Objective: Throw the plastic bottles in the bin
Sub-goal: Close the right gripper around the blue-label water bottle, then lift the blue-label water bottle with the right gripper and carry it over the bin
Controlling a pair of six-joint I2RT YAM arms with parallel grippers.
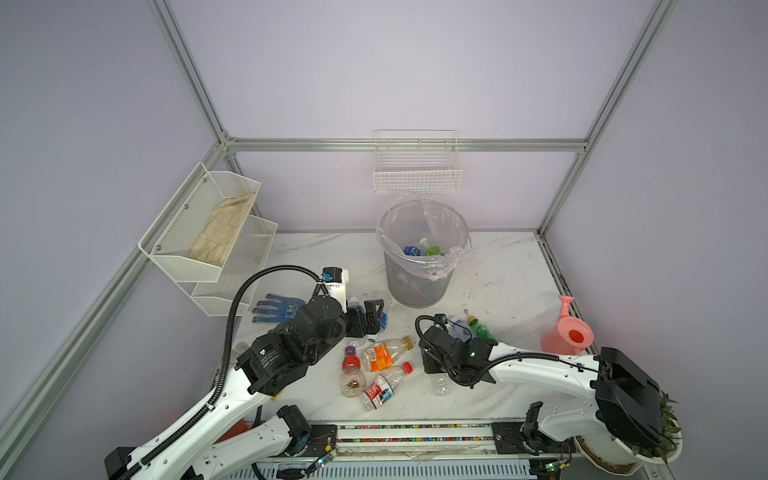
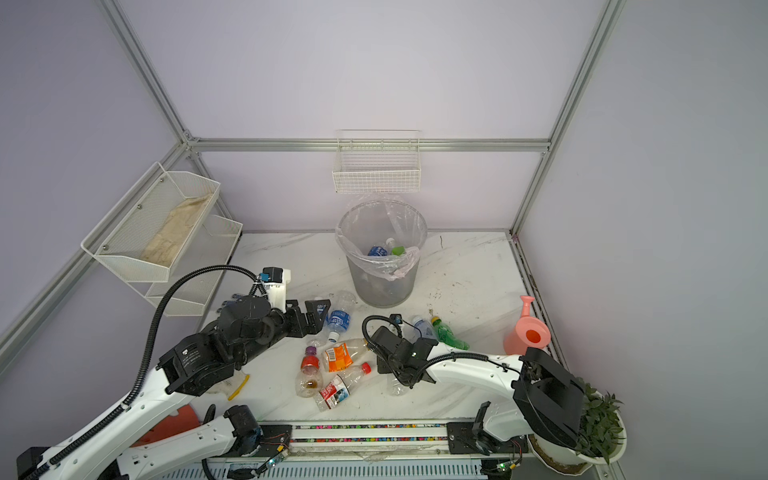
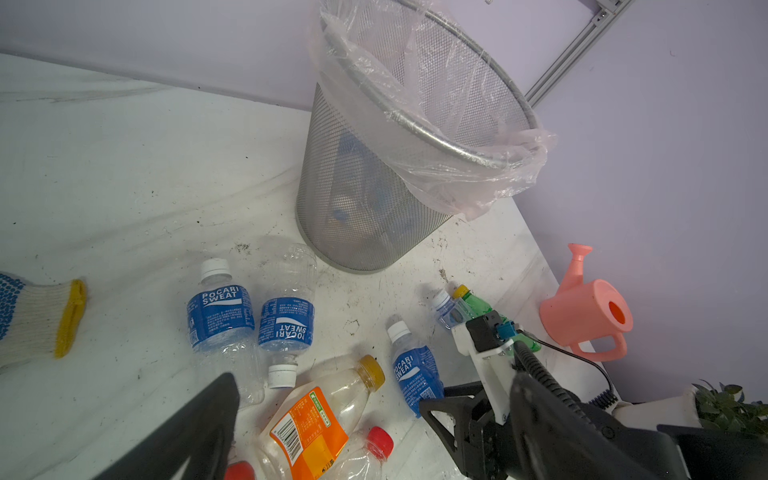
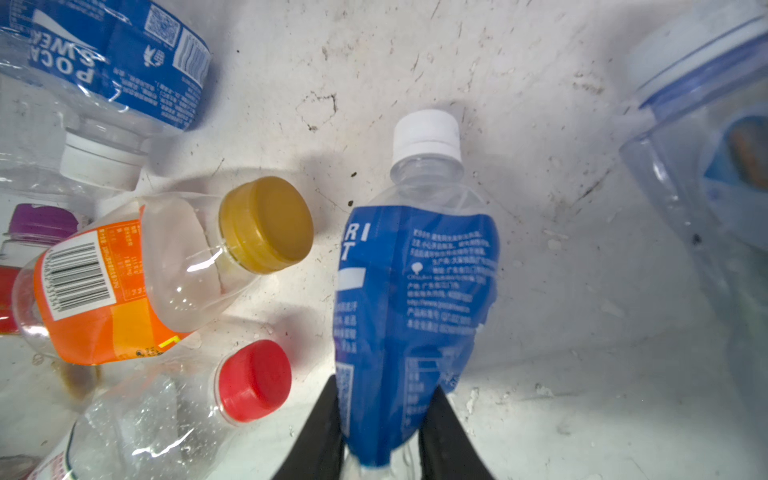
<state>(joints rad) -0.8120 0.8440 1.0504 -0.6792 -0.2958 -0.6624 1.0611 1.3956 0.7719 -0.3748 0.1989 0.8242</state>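
In both top views the bin [image 1: 417,286] [image 2: 380,286] at the back holds several bottles [image 1: 419,249]; the left gripper [image 1: 365,316] gapes wide, empty. Left wrist: shapes show dimly through its mesh. Right wrist: the right gripper [image 4: 384,390] pinches a blue-labelled bottle [image 4: 415,282], base cut off, well short of the bin.

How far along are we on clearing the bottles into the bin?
Done: a few bottles lie in the bin. In hand: right gripper shut on a blue-labelled bottle lying on the table; left gripper open, empty. Left: most of them, including the orange-labelled bottle and green bottle.
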